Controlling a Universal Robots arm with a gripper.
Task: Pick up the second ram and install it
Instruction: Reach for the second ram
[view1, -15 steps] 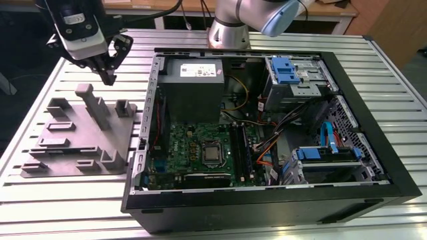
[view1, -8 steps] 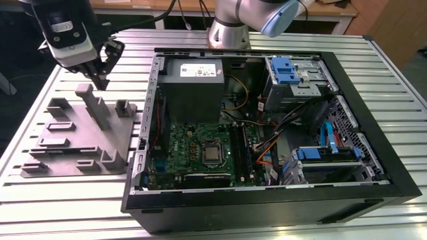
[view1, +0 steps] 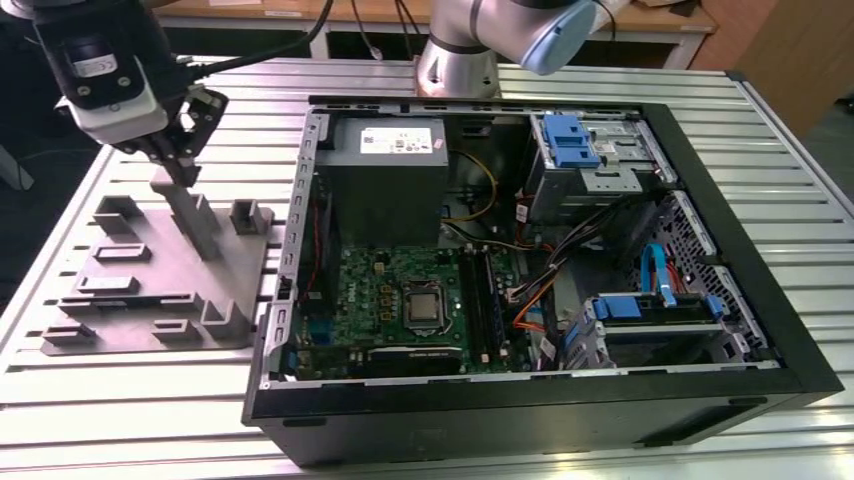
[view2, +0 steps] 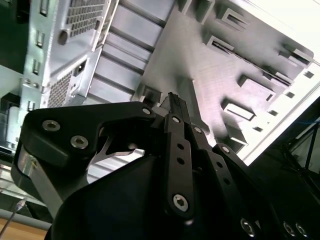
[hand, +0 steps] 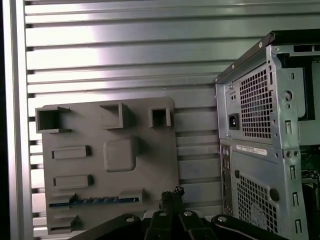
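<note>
Gripper (view1: 183, 176) hangs over the grey tray (view1: 160, 285) on the slatted table (view1: 134, 400), to the exterior view's left of the open computer case (view1: 534, 410). Its fingertips are pressed together with nothing between them. In the first wrist view the second ram (hand: 95, 201), a dark stick with a bluish sheen, sits in a long slot near the tray's edge, apart from the fingertips.
</note>
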